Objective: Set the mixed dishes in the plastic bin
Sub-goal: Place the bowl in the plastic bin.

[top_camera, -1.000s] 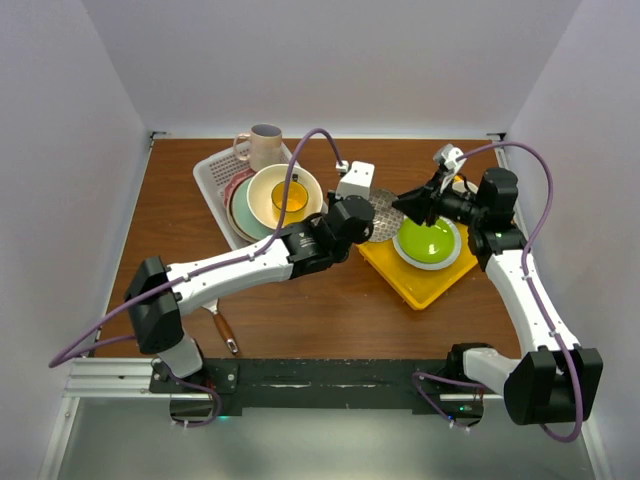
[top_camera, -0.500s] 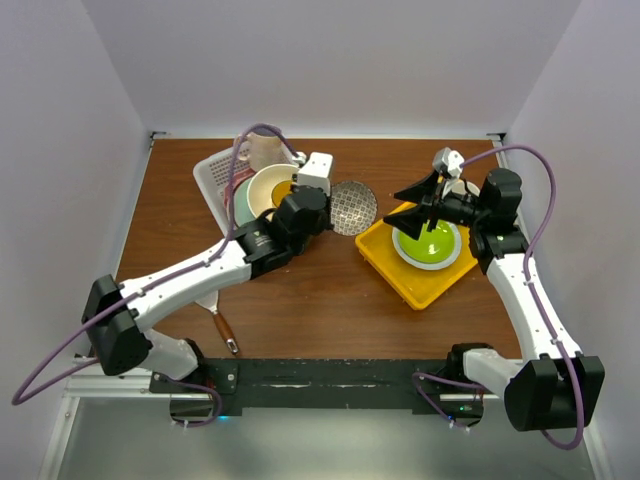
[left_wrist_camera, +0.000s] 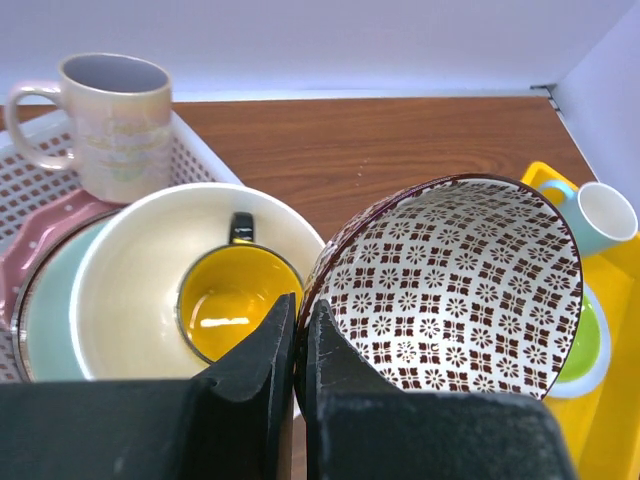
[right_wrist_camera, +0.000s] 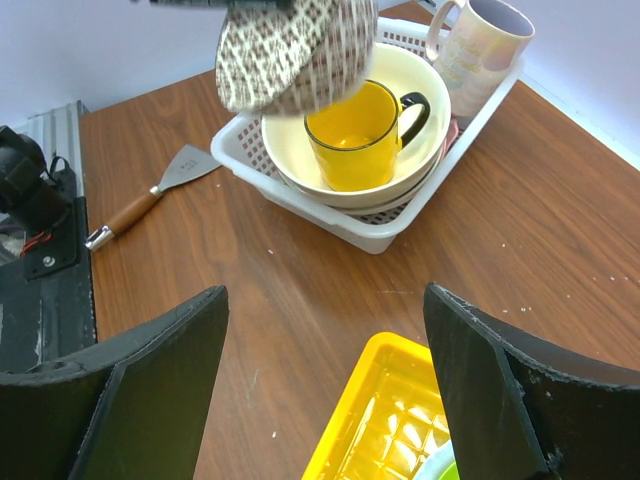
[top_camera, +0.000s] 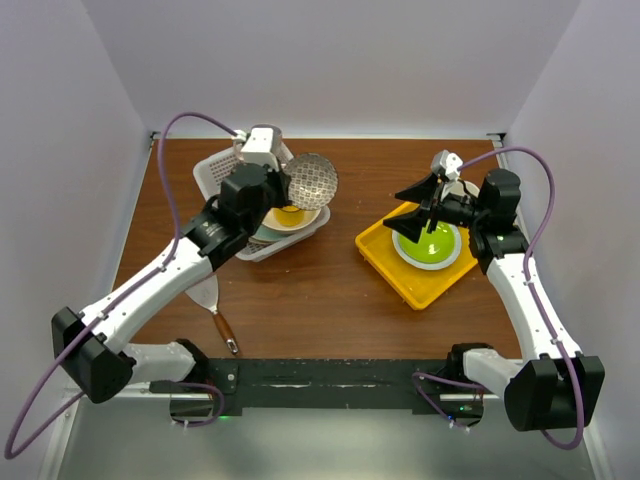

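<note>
My left gripper is shut on the rim of the dark red-rimmed patterned bowl. It holds the bowl tilted on edge above the right end of the white plastic bin. In the bin a yellow mug sits inside the large cream bowl on stacked plates, with a pink dotted one showing. A pinkish mug stands at the bin's far end. My right gripper is open and empty over the yellow tray's left part.
The yellow tray at the right holds a lime-green plate and a teal cup with white inside. A scraper with a wooden handle lies near the front left. Walls close in the table.
My left arm has carried the patterned bowl left and back, from beside the yellow tray to over the bin. The right gripper has barely moved.
</note>
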Controlling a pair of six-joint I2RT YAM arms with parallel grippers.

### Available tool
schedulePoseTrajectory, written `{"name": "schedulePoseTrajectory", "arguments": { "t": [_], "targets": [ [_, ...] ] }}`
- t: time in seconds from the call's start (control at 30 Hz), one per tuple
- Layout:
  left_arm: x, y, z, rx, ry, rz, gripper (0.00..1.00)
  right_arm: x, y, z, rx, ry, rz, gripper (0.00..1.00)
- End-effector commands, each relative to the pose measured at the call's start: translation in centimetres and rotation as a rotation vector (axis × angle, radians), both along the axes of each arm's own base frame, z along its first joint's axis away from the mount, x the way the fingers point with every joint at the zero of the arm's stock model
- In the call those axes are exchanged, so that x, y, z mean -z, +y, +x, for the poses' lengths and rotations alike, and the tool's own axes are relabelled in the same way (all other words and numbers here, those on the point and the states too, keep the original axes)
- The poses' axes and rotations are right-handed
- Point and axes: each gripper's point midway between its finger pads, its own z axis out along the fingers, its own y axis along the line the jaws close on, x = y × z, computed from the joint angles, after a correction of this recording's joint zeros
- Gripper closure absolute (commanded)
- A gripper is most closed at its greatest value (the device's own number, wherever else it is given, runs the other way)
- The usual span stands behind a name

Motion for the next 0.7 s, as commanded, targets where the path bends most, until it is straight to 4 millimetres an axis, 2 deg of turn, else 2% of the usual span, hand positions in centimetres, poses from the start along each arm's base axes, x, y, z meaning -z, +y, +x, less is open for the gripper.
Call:
{"name": "schedulePoseTrajectory", "arguments": {
  "t": [0.0,0.17,0.23,0.27,0.37,0.53,0.67],
  "targets": [
    [-4.9,3.1,0.8,-0.037,-0.112,-0.120,1.00,-1.1,0.0,0.0,-0.004,-0.054,-0.008,0.17],
    [-5.2,6.5,2.0,-0.078,-0.114,-0.143,1.00,-0.8,-0.2,0.3,0.008,-0.047,-0.012,0.16],
    [-5.2,7.3,2.2,-0.077,-0.108,-0.161,1.00,-0.7,-0.2,0.3,0.011,-0.044,-0.013,0.16],
    [-5.1,8.5,2.6,-0.103,-0.107,-0.165,1.00,-0.7,-0.2,0.4,0.012,-0.044,-0.013,0.16],
    [-5.0,10.5,3.2,-0.131,-0.106,-0.200,1.00,-0.5,-0.3,0.5,0.018,-0.041,-0.015,0.15],
    [-4.1,12.8,4.1,-0.151,-0.085,-0.269,1.00,-0.4,-0.3,0.6,0.020,-0.040,-0.016,0.15],
    [-2.9,16.0,5.2,-0.234,-0.065,-0.317,1.00,-0.3,-0.3,0.6,0.022,-0.039,-0.018,0.14]
  ]
}}
